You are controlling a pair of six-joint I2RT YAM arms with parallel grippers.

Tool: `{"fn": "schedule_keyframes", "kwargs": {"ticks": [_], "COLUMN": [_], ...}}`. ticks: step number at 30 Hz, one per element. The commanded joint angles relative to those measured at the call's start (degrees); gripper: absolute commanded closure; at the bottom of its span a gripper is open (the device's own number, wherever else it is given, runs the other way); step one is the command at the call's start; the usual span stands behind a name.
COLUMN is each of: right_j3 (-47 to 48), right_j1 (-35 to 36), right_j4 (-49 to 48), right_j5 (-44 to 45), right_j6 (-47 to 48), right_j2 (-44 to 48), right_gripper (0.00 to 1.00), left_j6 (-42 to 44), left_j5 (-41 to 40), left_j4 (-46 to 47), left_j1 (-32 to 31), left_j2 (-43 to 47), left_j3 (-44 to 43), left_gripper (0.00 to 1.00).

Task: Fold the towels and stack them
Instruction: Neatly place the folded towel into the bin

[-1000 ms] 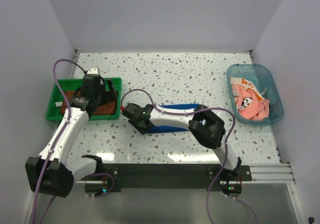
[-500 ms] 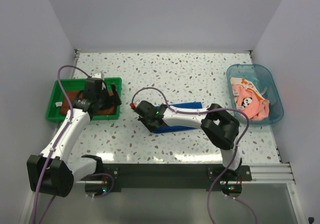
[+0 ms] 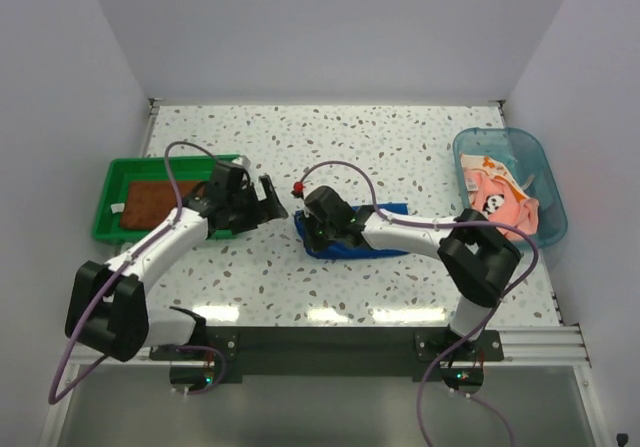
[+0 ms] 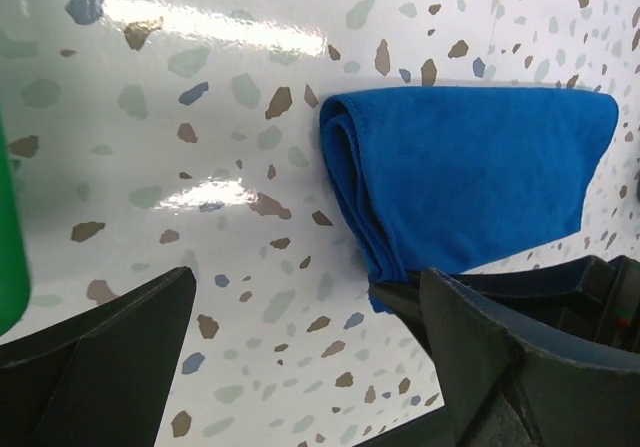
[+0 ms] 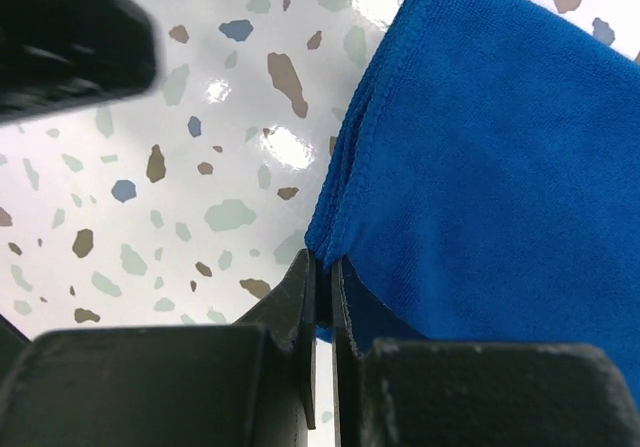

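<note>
The royal blue towel lies folded over on the speckled table, also in the left wrist view and the right wrist view. My right gripper is shut on the towel's folded left edge. My left gripper is open and empty just left of that edge, its fingers wide apart over bare table. The rust-brown towel lies flat in the green tray. The pink towel and the orange flowered towel lie bunched in the clear blue tub.
The green tray stands at the left, just behind my left arm. The tub stands at the right edge. Purple cables loop above both wrists. White walls close the back and sides. My left gripper shows in the right wrist view's top left corner.
My left gripper has left the tray and swung right to the blue towel's left end. My right gripper has moved right with the towel's edge, and the towel now looks shorter.
</note>
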State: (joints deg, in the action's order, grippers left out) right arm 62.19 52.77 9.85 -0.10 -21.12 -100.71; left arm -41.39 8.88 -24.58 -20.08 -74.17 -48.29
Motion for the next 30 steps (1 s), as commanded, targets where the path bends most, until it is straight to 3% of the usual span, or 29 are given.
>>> {"fn": "schedule_keyframes", "kwargs": {"ticks": [1,16,26,30], "right_j3": [-1.46,-7.52,-9.37,-9.37], "right_j1": [-0.13,-0.48,-0.57,-0.57], "right_j4": [-6.59,-15.91,-18.46,-18.81], "right_j5": [-2.1,-1.13,-2.27,-2.45], "right_j6": [-2.96,-7.79,-8.67,-8.67], "right_j2": [3.15,4.99,4.91,5.26], "right_gripper": [1.0,1.0,1.0,1.0], "left_j6": [-6.07,-12.58,-13.63,-14.42], "left_j5": [3.41,3.33,1.05,0.52], "left_j4": [7.69,16.75,21.41,23.25], "left_j1": [-1.45,-7.7,-9.54,-10.42], "left_j2": [-1.94,-15.12,-20.22,-20.93], "left_j3": [1.36,2.24,2.24,2.94], "left_gripper": [0.0,0.02,0.22,0.36]}}
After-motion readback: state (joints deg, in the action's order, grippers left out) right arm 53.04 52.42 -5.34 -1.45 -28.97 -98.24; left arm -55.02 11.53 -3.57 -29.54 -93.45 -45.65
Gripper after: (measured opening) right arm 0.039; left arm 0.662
